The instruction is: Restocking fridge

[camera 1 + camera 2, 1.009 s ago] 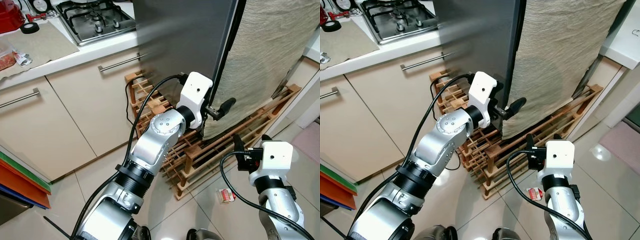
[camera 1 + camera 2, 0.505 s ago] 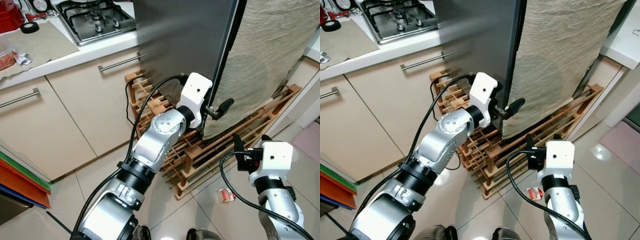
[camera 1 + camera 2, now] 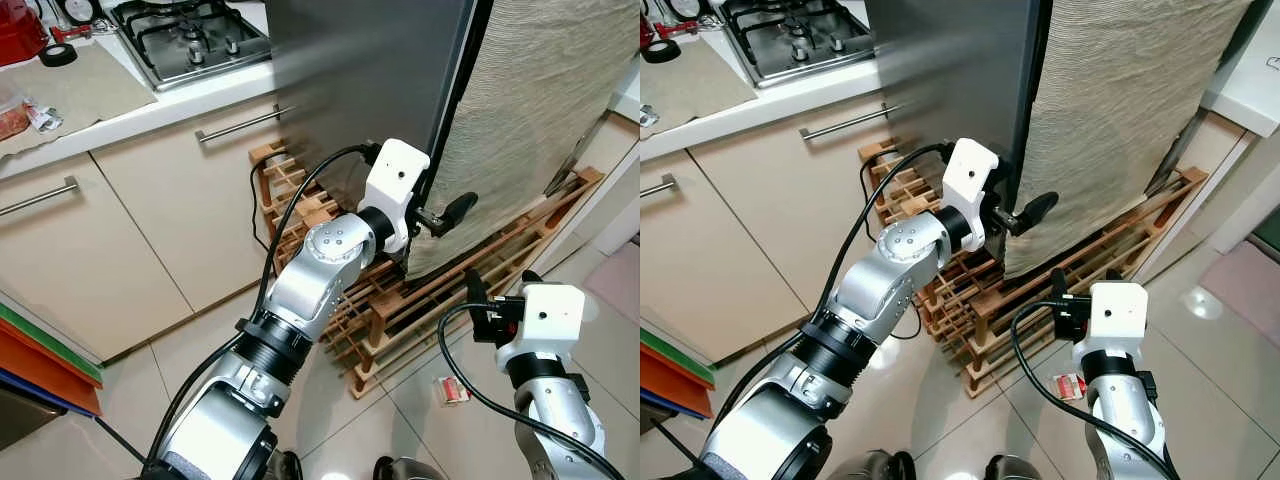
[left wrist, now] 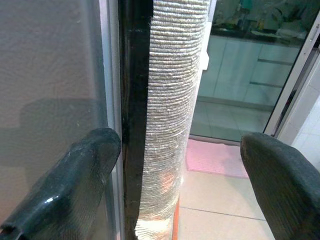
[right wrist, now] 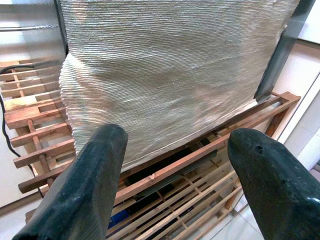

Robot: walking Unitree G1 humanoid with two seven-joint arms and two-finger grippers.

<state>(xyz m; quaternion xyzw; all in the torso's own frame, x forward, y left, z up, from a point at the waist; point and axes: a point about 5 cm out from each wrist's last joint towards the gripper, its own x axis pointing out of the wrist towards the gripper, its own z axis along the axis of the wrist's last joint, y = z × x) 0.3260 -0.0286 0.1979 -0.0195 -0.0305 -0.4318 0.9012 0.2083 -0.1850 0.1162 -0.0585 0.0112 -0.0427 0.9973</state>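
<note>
The fridge has a grey steel side (image 3: 370, 80), and a beige woven cloth (image 3: 540, 110) hangs over its front. My left gripper (image 3: 437, 222) is at the fridge's front corner, low down, and is open. In the left wrist view its fingers (image 4: 75, 185) straddle the dark door edge (image 4: 134, 125) and the fold of the cloth (image 4: 170, 100), one finger on the steel side and the other out past the cloth. My right gripper (image 3: 500, 285) hangs lower, open and empty, facing the cloth (image 5: 170, 75) from a short way off.
The fridge stands on a slatted wooden rack (image 3: 395, 305). On the tiled floor beside my right arm lies a small red and white packet (image 3: 450, 390). To the left are a counter with a gas hob (image 3: 190, 40), cream drawers (image 3: 130, 210) and coloured folders (image 3: 40, 370).
My left gripper has barely moved at the fridge's corner. The right arm has stayed in place.
</note>
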